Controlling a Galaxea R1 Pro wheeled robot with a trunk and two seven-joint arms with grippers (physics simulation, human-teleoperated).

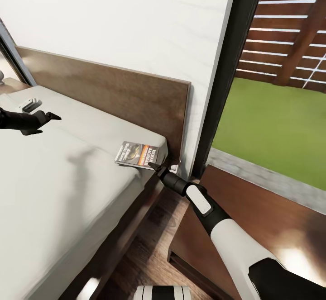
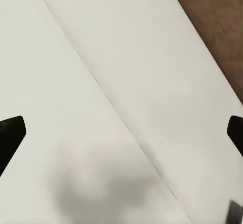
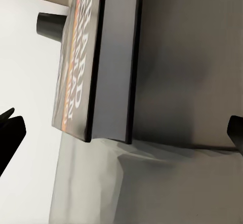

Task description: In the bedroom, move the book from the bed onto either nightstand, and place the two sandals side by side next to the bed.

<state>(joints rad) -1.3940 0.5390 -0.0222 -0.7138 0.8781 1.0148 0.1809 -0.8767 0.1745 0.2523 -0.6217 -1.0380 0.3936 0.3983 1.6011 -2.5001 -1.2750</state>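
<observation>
The book (image 1: 139,154) lies flat on the light-grey mattress (image 1: 68,187) of the bed, at the corner nearest the headboard (image 1: 117,89). My right gripper (image 1: 156,168) is open and sits just off that corner, level with the book's edge. In the right wrist view the book (image 3: 101,67) appears edge-on, ahead of the wide-apart fingertips (image 3: 10,135). My left gripper (image 1: 49,117) hovers open above the middle of the mattress (image 2: 121,82) and holds nothing. A dark-brown nightstand (image 1: 258,218) stands under my right arm. One of the sandals is in view.
A tall black-framed window (image 1: 231,64) beside the headboard looks out on grass and a slatted fence. A narrow strip of wood floor (image 1: 145,250) runs between the bed frame and the nightstand. A small white sandal (image 1: 30,105) rests at the mattress's far side.
</observation>
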